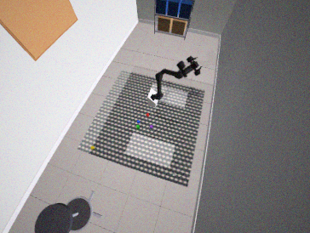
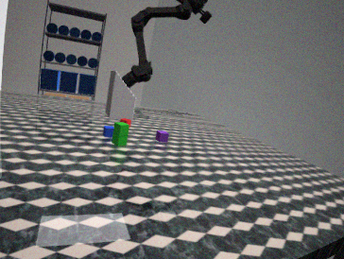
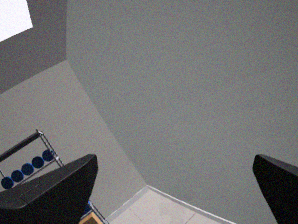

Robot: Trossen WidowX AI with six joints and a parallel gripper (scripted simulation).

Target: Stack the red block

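Note:
The red block (image 1: pixel 147 115) (image 2: pixel 126 122) lies on the checkered surface, apart from the green tower; in the exterior view it is behind the tower and partly hidden. The green tower (image 1: pixel 138 127) (image 2: pixel 120 134) stands upright, with nothing on top. My gripper (image 1: pixel 196 65) (image 3: pixel 177 164) is open and empty, raised high and far from both, on the far side of the arm's base. The wrist view shows its two fingers wide apart against a grey wall, with no block in sight. In the exterior view the arm's end is visible near the top edge.
A blue block (image 1: pixel 138 122) (image 2: pixel 108 131) is close to the tower, and a purple block (image 1: pixel 151 127) (image 2: pixel 162 136) lies to its right. A pale upright panel (image 1: pixel 152 98) (image 2: pixel 120 96) stands by the arm's base, behind the red block. A yellow object (image 1: pixel 92 147) lies near the surface's corner.

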